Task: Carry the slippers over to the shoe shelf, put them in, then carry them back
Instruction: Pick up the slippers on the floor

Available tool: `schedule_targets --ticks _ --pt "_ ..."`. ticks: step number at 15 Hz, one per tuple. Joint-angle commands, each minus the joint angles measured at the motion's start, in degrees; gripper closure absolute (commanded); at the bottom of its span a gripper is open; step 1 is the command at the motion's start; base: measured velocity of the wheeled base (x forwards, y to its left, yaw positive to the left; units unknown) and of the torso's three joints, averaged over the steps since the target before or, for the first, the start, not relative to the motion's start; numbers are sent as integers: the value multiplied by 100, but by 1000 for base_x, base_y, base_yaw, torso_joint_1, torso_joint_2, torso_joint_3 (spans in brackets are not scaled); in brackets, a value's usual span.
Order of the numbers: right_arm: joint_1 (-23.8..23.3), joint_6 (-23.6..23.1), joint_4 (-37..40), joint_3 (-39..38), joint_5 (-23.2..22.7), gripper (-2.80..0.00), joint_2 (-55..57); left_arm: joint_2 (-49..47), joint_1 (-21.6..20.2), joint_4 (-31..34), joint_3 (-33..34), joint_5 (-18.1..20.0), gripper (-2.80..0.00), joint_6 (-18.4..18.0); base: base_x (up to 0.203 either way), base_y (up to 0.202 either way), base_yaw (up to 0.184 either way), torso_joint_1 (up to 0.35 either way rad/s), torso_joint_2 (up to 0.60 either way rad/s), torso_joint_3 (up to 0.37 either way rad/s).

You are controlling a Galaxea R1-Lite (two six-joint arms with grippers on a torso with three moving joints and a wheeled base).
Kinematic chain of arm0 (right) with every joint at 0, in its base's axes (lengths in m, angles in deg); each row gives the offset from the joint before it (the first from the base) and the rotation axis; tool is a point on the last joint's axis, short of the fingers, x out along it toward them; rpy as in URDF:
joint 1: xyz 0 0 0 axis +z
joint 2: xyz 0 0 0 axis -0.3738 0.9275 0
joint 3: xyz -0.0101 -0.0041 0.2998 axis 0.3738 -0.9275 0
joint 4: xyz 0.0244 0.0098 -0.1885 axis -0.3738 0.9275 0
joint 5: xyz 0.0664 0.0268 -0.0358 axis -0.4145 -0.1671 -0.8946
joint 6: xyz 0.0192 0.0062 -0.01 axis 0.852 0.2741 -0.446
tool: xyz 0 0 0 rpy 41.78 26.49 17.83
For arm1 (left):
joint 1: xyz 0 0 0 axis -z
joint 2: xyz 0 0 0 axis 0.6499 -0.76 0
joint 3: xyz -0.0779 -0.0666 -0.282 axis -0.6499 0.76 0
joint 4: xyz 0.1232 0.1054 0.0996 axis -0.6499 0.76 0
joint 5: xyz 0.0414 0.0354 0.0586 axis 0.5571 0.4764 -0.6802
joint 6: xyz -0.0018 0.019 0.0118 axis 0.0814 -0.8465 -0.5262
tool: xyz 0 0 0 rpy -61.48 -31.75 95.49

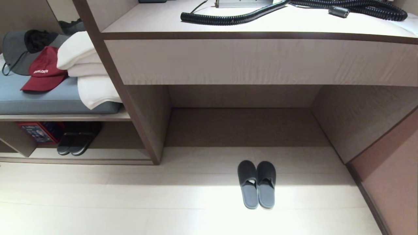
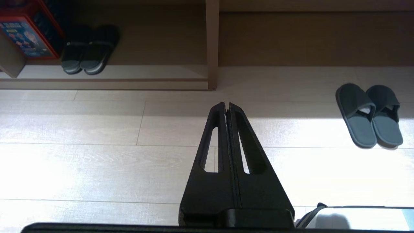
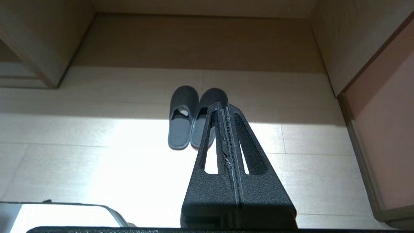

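Head view: slippers [image 1: 257,183] paired side by side on floor [image 1: 130,202] before desk recess [image 1: 241,127], toes toward recess, long axis front-to-back; shelf [image 1: 81,153] well off to left, already holding another dark pair [image 1: 75,143].

Left wrist view: left gripper [image 2: 226,104] closed, empty; slippers [image 2: 369,115] far off to its right.

Right wrist view: right gripper [image 3: 223,105] closed, empty, above floor, slippers [image 3: 192,116] just ahead, slightly left. Right arm judged nearer.
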Motion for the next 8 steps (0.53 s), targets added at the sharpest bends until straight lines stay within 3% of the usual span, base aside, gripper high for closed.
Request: schedule_targets --ticks 1,8 --pt "2 -9 -2 0 2 0 0 -5 -9 -1 0 0 0 4 0 0 0 7 2 -198" --pt "2 0 -2 0 2 0 0 -5 0 -1 0 0 0 4 0 0 0 2 4 -196"
